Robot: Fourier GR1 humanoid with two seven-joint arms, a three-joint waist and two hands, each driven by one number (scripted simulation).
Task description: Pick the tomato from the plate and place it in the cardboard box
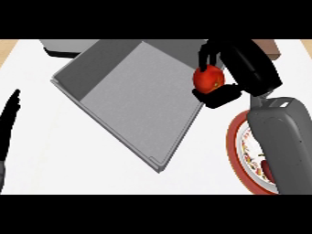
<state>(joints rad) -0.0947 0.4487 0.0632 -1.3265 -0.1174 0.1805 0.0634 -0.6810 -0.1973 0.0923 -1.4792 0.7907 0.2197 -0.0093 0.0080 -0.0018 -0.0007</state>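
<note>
The round red tomato (208, 78) sits in the grasp of the right hand (234, 68), held above the white desk (77, 151) at the right edge of the grey open-topped box (128, 98). It is close to a ball, slightly taller than wide as seen from the head view, so it has no clear long axis; its stem end cannot be made out, and which way it points cannot be told.

The right hand is black and curls round the tomato: fingers wrap over its top and far side, and the thumb closes under it on the near side (only the left face of the fruit shows between them). The grey right forearm (287, 141) comes up from the lower right edge and crosses over the red-rimmed round plate with a patterned centre (236, 151), hiding much of it. The plate lies on the desk just right of the box's near right wall, below the held tomato.

The box lies turned at an angle, one corner pointing toward the lower edge of the view, its grey floor bare.

The left hand (2, 130) rests at the left edge of the view, fingers straight and pointing up, well apart from the box.
</note>
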